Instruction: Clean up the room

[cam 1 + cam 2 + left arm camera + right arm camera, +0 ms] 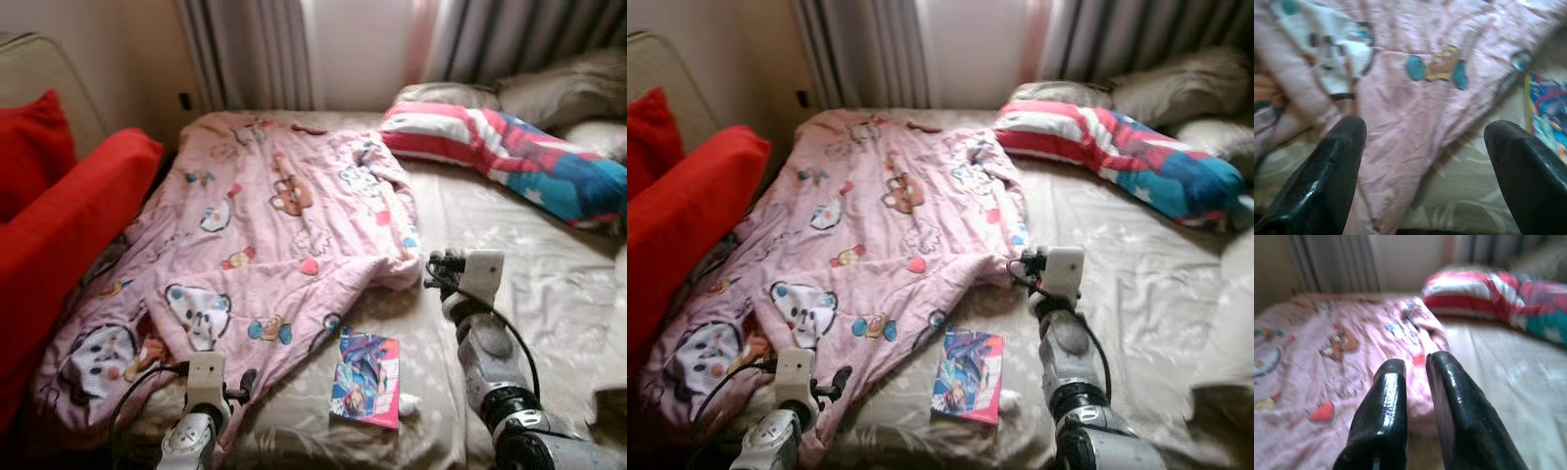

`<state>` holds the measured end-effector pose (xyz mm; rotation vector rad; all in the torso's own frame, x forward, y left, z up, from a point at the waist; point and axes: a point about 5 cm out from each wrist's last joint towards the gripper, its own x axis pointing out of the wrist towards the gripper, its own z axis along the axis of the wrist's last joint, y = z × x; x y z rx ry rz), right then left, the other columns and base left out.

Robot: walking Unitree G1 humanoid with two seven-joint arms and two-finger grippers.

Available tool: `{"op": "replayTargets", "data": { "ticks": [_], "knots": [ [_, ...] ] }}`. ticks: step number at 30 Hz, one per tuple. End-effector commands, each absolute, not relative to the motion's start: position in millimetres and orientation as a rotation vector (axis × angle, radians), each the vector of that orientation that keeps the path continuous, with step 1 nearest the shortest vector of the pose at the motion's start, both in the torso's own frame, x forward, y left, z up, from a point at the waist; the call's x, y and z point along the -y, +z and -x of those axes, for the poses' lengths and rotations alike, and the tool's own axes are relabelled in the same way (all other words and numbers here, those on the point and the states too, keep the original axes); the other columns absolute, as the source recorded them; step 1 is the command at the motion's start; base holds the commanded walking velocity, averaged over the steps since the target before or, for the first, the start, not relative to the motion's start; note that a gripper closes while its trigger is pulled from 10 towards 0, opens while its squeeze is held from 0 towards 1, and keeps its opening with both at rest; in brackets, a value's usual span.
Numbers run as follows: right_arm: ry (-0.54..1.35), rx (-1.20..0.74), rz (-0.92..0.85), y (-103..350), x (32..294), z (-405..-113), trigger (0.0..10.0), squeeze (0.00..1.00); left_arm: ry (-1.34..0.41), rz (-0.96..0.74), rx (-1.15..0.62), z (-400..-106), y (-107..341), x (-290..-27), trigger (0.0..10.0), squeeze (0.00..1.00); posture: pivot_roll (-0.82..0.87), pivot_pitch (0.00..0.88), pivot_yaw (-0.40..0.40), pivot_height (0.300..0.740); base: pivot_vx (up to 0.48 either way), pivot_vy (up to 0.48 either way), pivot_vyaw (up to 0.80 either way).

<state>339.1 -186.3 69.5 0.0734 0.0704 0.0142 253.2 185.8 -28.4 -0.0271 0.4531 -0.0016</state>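
A pink cartoon-print quilt [265,235] covers the bed's [509,235] left half. A colourful thin book [365,377] lies near the front edge, beside bare beige sheet. Left end effector [1425,147] hovers spread over the quilt's hem; right end effector [1415,377], pressed nearly together, points at its right edge.

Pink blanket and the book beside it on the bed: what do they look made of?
Pink blanket: soft woven fabric, probably cotton or a blend, matte, with printed cartoon figures; it creases and bunches in folds. Book: thin, looks like paper with a glossy printed cover; it lies flat with straight edges and bright colours. Blur leaves the cover finish uncertain.
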Motion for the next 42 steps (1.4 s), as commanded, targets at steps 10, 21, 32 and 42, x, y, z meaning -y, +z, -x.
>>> {"op": "replayTargets", "data": {
  "ticks": [10,21,32,42],
  "knots": [
    [-0.026,-0.148,-0.106,38,184,-315,10.0,0.00,0.020,-0.062,0.000,-323,62,-190,10.0,0.00,-0.05,0.027,0.064,0.740,0.000,0.000,0.00],
    [-0.048,-0.049,-0.050,41,196,-304,10.0,0.00,0.032,-0.030,0.098,-314,69,-202,10.0,0.00,-0.04,0.014,0.023,0.740,0.000,0.000,0.00],
    [-0.027,-0.019,-0.024,37,201,-291,10.0,0.00,0.036,-0.062,0.083,-292,57,-216,10.0,0.00,-0.05,0.000,0.034,0.740,0.000,0.000,0.00],
    [0.009,0.026,-0.006,35,200,-269,10.0,0.00,-0.007,-0.057,0.079,-274,48,-202,10.0,0.00,-0.10,0.000,0.029,0.740,0.000,0.000,0.00]
  ]
}}
